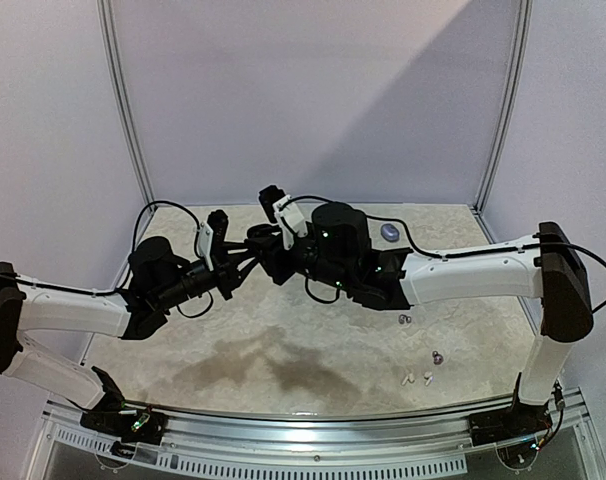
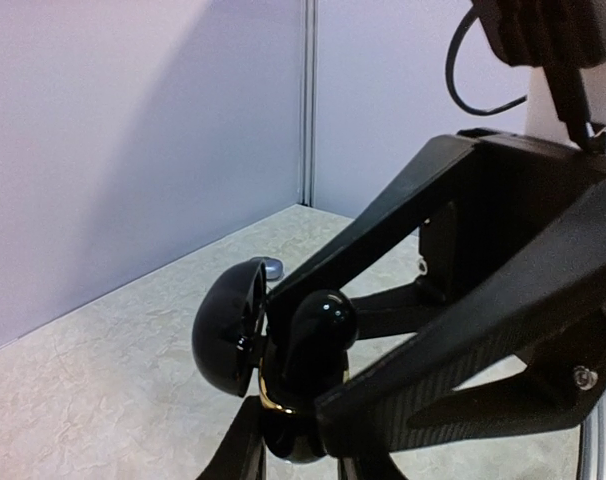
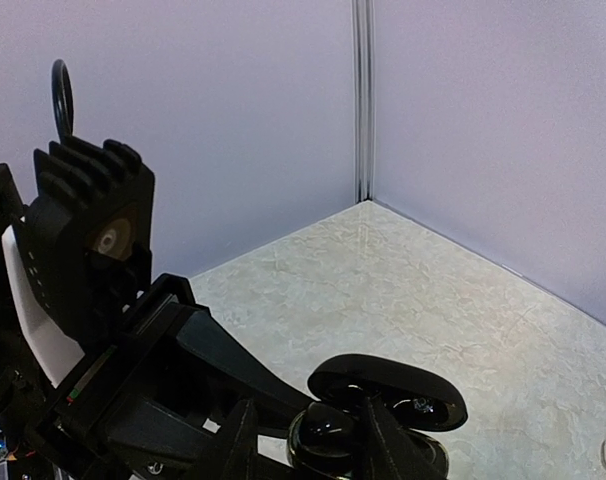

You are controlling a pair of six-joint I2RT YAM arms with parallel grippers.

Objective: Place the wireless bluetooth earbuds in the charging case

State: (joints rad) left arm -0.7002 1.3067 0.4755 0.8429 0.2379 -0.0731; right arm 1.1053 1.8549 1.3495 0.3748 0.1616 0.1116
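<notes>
While the charging case [image 2: 228,325] is clamped open by the left gripper [image 2: 293,452], aloft at 11 o'clock of the table [image 1: 183,350] centre, the black earbud [image 2: 323,320] is best pressed squarely home. The right gripper [image 3: 318,445] is set narrow about it; whether it is gripped cannot be told.

Beige marbled tabletop [image 1: 233,330], seen from overhead: a bluish oval case [image 1: 388,232] lies at upper right; toward lower right lie dark earbuds [image 1: 402,320], purplish earbuds [image 1: 437,356] and, lowest, white earbuds [image 1: 407,380].
</notes>
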